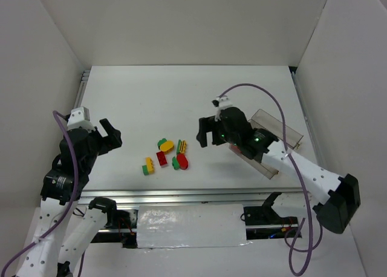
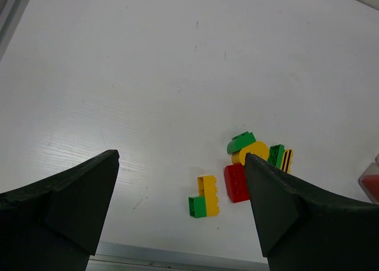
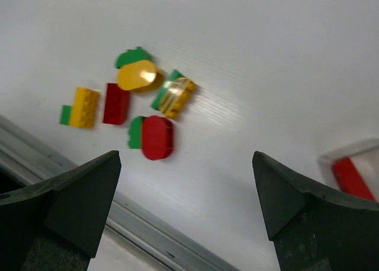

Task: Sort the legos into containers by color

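Watching both grippers hanging open beside the lego cluster

I am looking down through the top camera. The left gripper (image 1: 110,133) is hanging over the left side of the table (image 1: 181,89) with its jaws spread and nothing between them. The right gripper (image 1: 207,130) is hovering just right of the legos (image 1: 166,156), its jaws likewise parted and carrying nothing. Its arm is reaching across the clear tray (image 1: 285,127), which is lying at an angle on the right side of the table, partly hidden beneath that arm.

The legos are lying loose in a tight cluster near the front edge, between the two grippers and apart from the tray. Through the right wrist camera I am picking them out:
- a yellow-and-green brick (image 3: 80,108) with a red brick (image 3: 116,103) just beside it
- a yellow rounded piece (image 3: 137,76) sitting against a green rounded piece (image 3: 131,57)
- a striped yellow-and-green piece (image 3: 174,96)
- a red rounded piece (image 3: 157,137) with green at its side

At that view's right edge a corner of the tray is showing, with a red lego (image 3: 352,178) lying inside. I am not managing to tell which compartment is holding it.
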